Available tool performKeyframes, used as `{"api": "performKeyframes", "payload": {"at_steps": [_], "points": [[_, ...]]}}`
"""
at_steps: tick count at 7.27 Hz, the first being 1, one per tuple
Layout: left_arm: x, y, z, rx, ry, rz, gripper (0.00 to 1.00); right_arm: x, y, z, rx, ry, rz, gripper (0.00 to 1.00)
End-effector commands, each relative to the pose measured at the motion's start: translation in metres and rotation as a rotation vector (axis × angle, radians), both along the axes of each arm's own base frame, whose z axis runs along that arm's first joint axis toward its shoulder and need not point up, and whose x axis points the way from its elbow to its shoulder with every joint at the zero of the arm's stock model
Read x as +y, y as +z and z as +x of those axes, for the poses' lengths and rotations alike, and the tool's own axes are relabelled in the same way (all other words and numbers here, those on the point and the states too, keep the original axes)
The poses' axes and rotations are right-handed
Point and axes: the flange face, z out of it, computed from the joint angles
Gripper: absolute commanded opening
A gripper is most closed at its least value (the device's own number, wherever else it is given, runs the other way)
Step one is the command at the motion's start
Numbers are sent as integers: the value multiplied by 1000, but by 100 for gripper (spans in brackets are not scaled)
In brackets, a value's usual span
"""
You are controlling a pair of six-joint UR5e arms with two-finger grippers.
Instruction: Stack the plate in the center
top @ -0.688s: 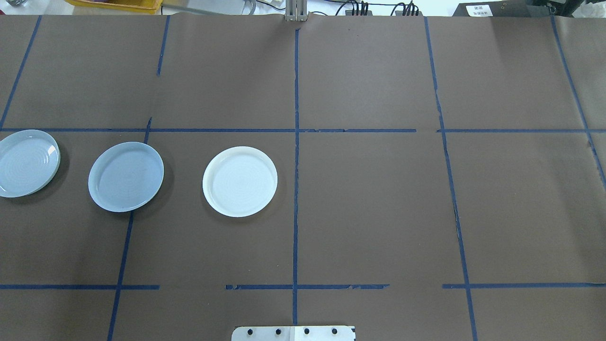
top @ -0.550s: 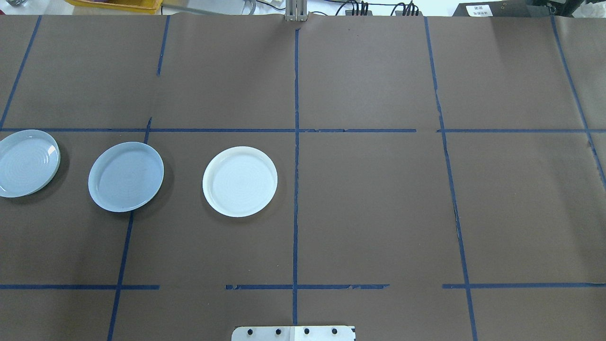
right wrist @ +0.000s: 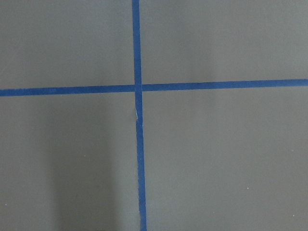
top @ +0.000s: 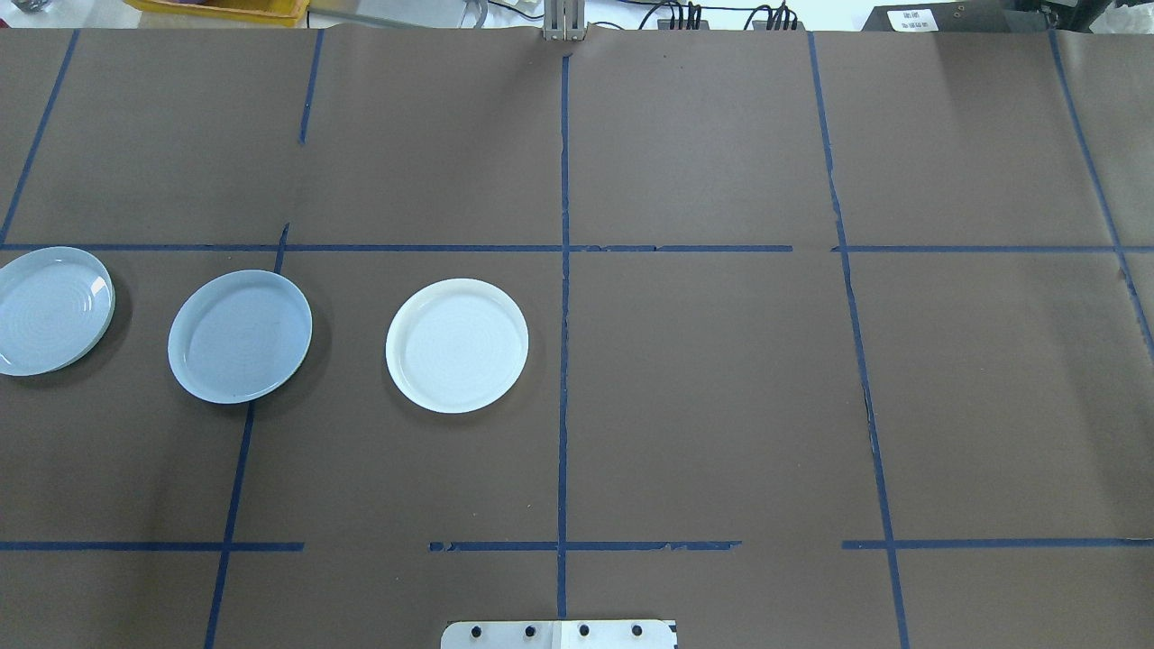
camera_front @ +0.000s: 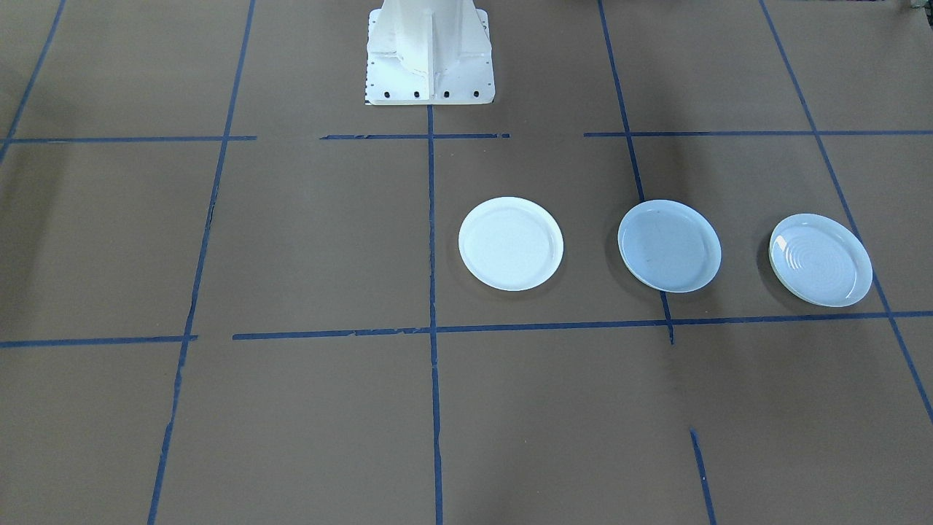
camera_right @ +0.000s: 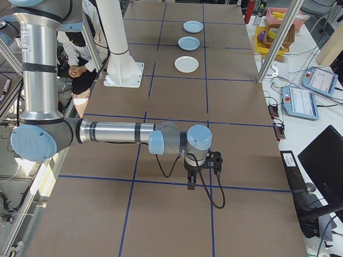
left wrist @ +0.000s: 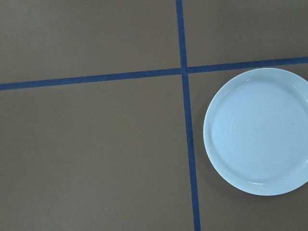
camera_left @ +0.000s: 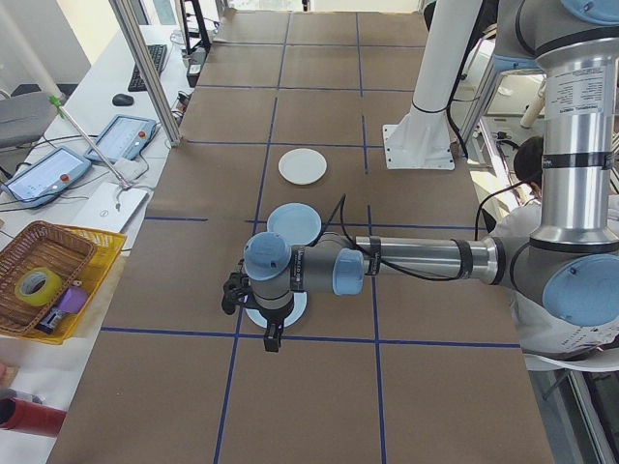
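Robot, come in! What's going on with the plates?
Grippers seen side-on only, state unclear. Pale blue plate sits between white plate and ringed plate. Nothing stacked. Nothing blocking.

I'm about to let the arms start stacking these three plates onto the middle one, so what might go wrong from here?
1. The blue plate and the ringed plate look alike in colour, so the wrong one might be treated as the base.
2. All the plates, including the white plate, lie flat with shallow rims, so an end effector may slip off an edge.
3. The left end effector hangs over the ringed plate; a careless descent might knock it.
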Motion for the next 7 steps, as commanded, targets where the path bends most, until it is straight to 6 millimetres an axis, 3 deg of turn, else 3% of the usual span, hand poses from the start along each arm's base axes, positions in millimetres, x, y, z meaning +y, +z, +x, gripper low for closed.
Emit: {"api": "performKeyframes", "payload": {"at_steps": [1, 2, 3, 5, 7], "points": [[-7, 18, 5, 5, -33, 6, 100, 0, 0, 0, 1, 0, 0, 100], [-10, 39, 13, 15, -80, 36, 100, 0, 0, 0, 1, 1, -1, 100], [-13, 58, 39, 34, -111, 26, 100, 0, 0, 0, -1, 0, 0, 100], [-24, 76, 89, 66, -132, -9, 100, 0, 0, 0, -1, 1, -1, 100], [-17, 89, 125, 112, -163, -31, 100, 0, 0, 0, -1, 0, 0, 100]]}}
